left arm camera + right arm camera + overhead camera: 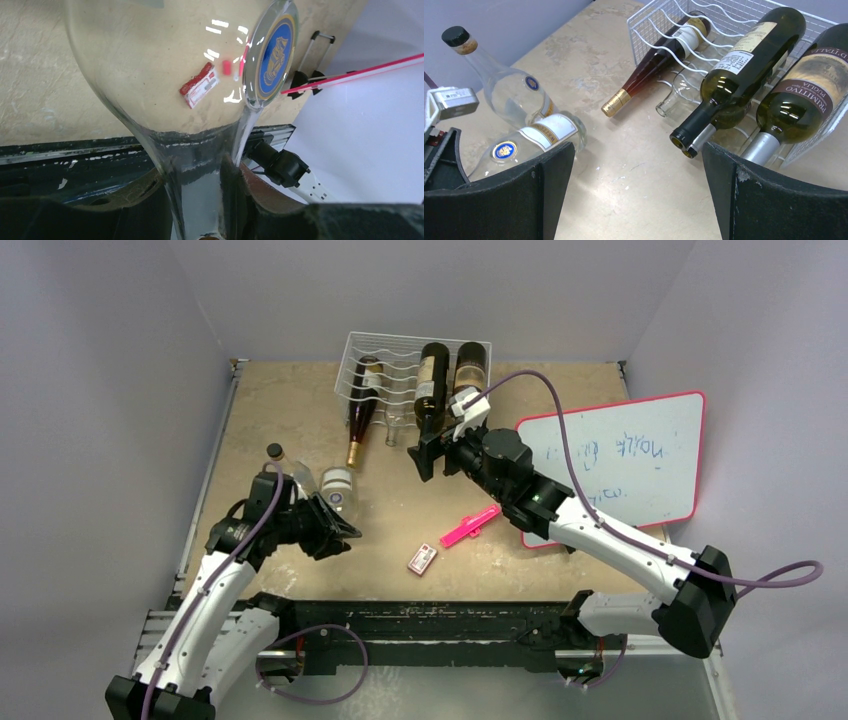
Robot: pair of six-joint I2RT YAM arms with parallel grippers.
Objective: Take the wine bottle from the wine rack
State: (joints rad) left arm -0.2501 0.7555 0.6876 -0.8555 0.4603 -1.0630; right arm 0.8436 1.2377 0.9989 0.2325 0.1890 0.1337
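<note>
The white wire wine rack (372, 348) stands at the back centre. It holds a red bottle with a gold cap (362, 412), a dark green bottle (431, 382), a dark labelled bottle (469, 366) and a clear empty bottle (678, 91) low down. My right gripper (428, 454) is open and empty (636, 185), just in front of the green bottle's (744, 62) mouth. My left gripper (332, 524) is shut on the neck of a clear labelled bottle (337, 486), seen close in the left wrist view (165, 75), low over the table and off the rack.
A second clear bottle with a black cap (286, 466) stands beside the held one. A pink-edged whiteboard (625, 460), a pink marker (468, 527) and a small red and white box (422, 559) lie on the table to the right and front.
</note>
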